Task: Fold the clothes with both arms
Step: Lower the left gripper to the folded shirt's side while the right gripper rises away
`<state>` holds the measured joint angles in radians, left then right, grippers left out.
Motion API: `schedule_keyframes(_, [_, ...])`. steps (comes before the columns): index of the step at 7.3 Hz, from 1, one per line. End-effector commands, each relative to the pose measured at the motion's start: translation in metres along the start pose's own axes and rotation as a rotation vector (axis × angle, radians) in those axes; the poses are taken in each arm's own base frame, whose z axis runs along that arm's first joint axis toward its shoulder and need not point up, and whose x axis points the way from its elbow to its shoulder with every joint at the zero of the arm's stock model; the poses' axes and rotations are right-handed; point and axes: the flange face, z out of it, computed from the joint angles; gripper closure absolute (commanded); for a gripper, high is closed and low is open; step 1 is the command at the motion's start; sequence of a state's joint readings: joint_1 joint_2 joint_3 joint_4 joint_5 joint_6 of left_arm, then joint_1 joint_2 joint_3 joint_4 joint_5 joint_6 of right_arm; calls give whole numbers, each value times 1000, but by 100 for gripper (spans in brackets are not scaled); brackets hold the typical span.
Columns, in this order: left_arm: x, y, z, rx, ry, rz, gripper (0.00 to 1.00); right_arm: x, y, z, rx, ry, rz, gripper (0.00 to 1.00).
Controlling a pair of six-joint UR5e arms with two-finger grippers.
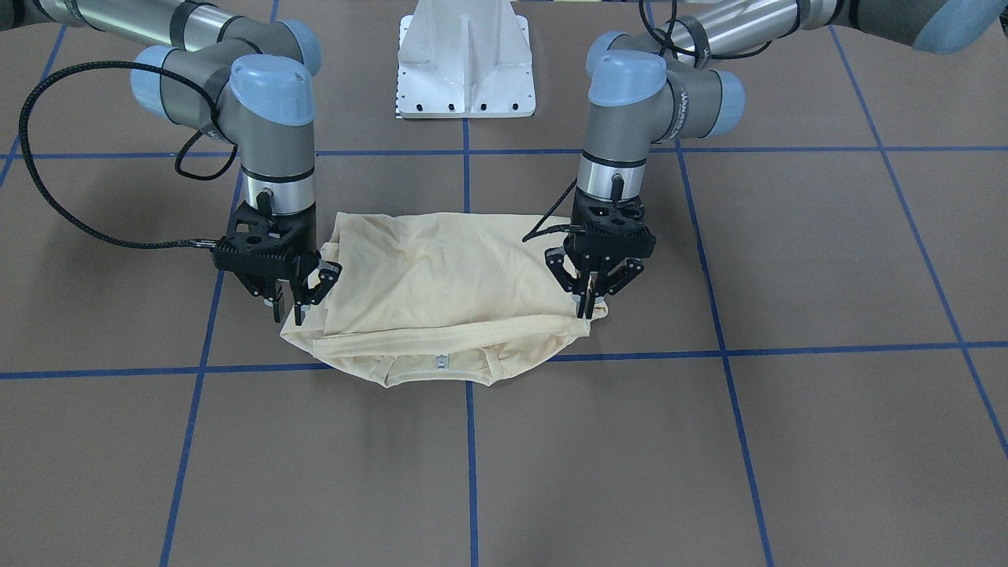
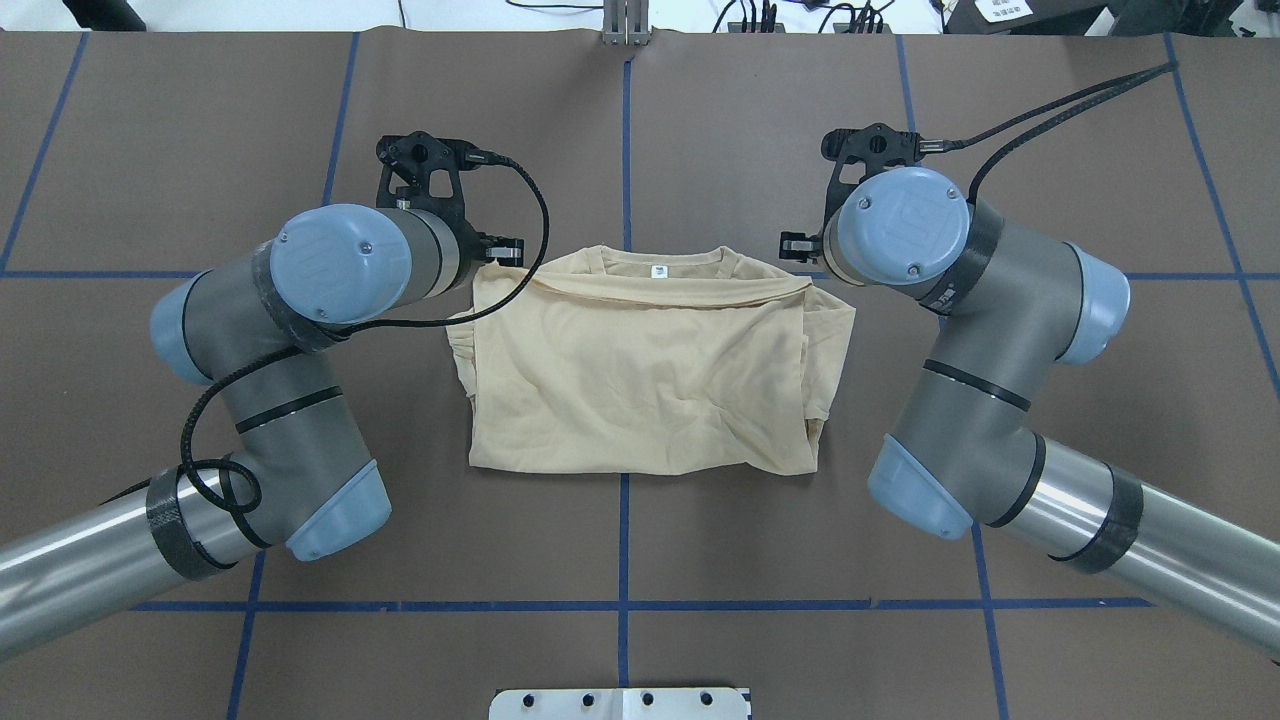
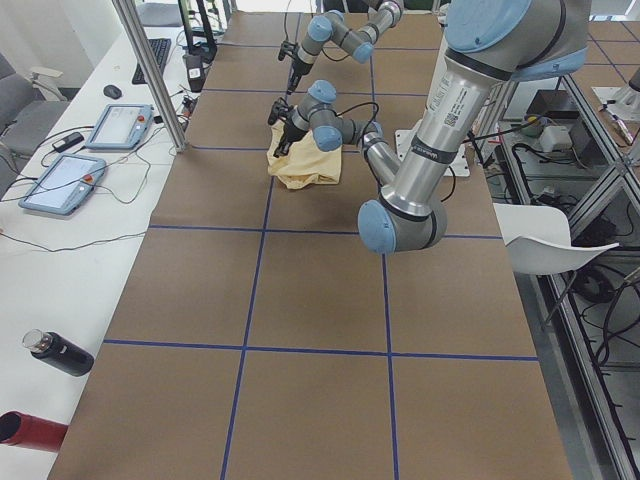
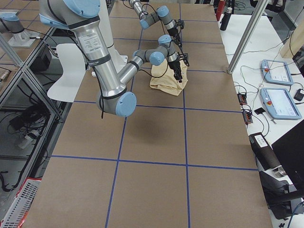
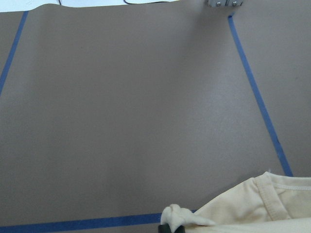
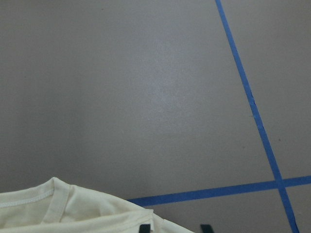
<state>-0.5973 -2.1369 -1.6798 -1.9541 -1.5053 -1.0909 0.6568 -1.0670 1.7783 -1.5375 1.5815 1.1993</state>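
**Folded shirt: one far corner pinched, the other free**

Lying mid-way on the brown paper-covered surface [image 2: 640, 130], between both arms: pale cream-yellow, thin-fabric, long-sleeved T-shirt [image 2: 640, 370], folded to a rough rectangle, white neck label [image 2: 659, 270] at the edge away from the robot. At its far left corner, held by the black two-finger left gripper [image 1: 587, 309], fingers together on a bunched tuft of cloth. At the far right corner, black two-finger right gripper [image 1: 288, 315] with fingers apart, hem beside one finger, nothing visibly clamped. Probably light, limp and quick to sag; best pinched at corners, through every layer.
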Motion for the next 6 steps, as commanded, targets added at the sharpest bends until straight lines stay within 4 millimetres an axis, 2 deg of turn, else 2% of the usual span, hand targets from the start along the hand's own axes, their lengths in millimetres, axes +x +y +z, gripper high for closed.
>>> schedule_keyframes(1, [-3, -4, -24, -31, 76, 31, 0, 11, -15, -37, -53, -81, -34, 1])
schedule_keyframes(3, [-38, 24, -39, -103, 97, 87, 0, 18, -13, -35, -54, -77, -51, 1])
schedule_keyframes(4, [-37, 38, -37, -127, 101, 82, 0, 18, -13, -35, -53, -80, -54, 1])
schedule_keyframes(5, [-40, 87, -25, -185, 98, 20, 0, 21, -11, -34, -52, -78, -55, 1])
schedule_keyframes(6, [-19, 139, -23, -218, 154, -24, 1, 21, -11, -34, -51, -78, -55, 1])
